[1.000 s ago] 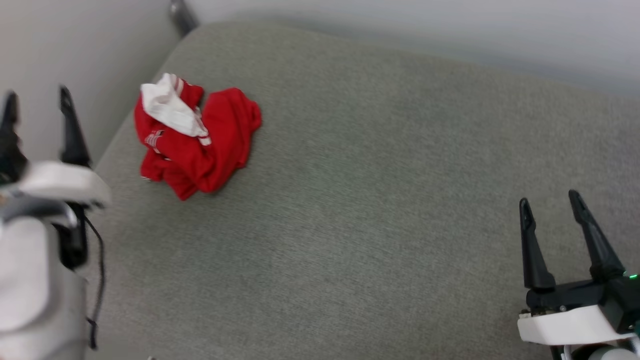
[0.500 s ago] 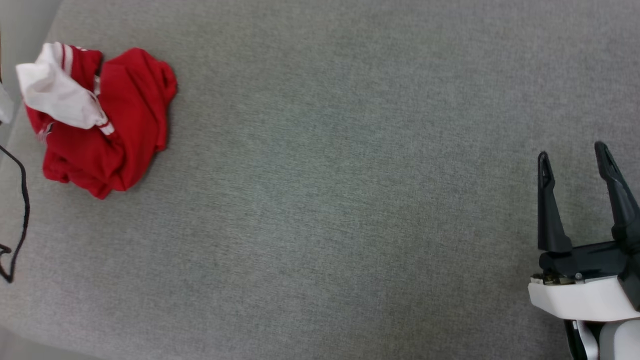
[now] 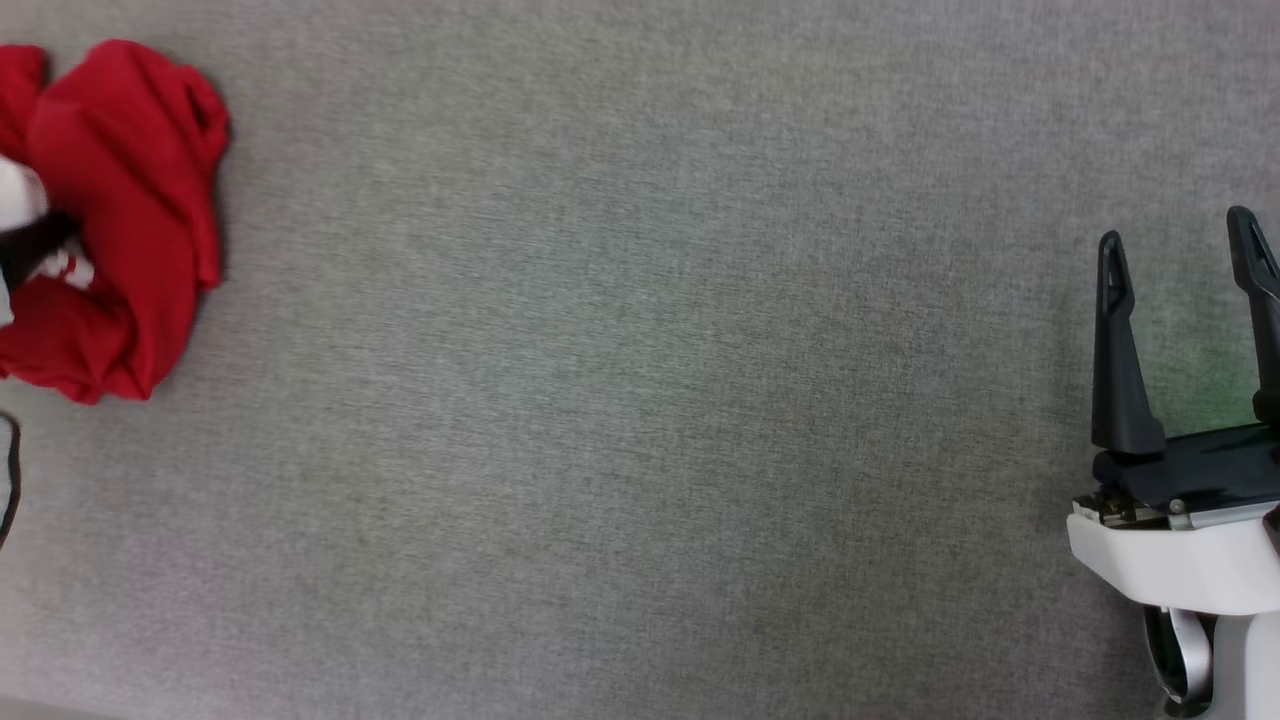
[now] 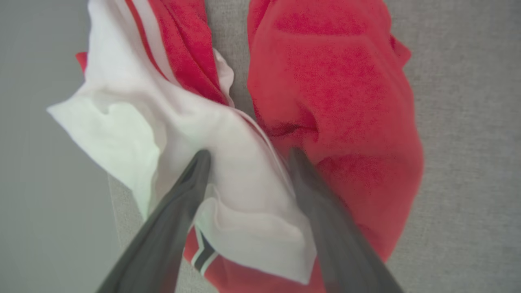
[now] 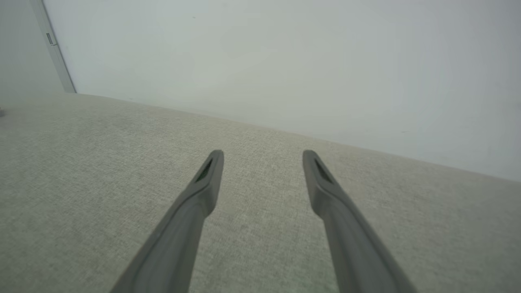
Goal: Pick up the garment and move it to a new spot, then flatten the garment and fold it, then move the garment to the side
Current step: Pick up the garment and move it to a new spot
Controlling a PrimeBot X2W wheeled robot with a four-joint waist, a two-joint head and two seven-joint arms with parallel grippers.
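The garment [image 3: 120, 200] lies crumpled at the head view's far left, red with a white sleeve. In the left wrist view the garment [image 4: 333, 101] is close below. My left gripper [image 4: 249, 154] is open, its two fingers straddling the white sleeve, tips at the cloth; whether they touch it I cannot tell. A dark finger [image 3: 25, 250] of that gripper crosses the garment at the head view's left edge. My right gripper [image 3: 1175, 228] stands open at the lower right, far from the garment, with nothing between its fingers. The right wrist view shows that gripper [image 5: 263, 154] over bare fabric.
A wide grey fabric surface [image 3: 640, 400] carries everything. Its edge [image 4: 110, 191] runs just beside the garment, with a pale wall [image 4: 40, 162] beyond. A white wall [image 5: 285, 61] bounds the far side. A black cable [image 3: 8, 480] hangs at the head view's left edge.
The head camera has swung, so the garment now sits at the picture's left edge and the far wall is gone. My left gripper has come over the garment. Both grippers stay open.
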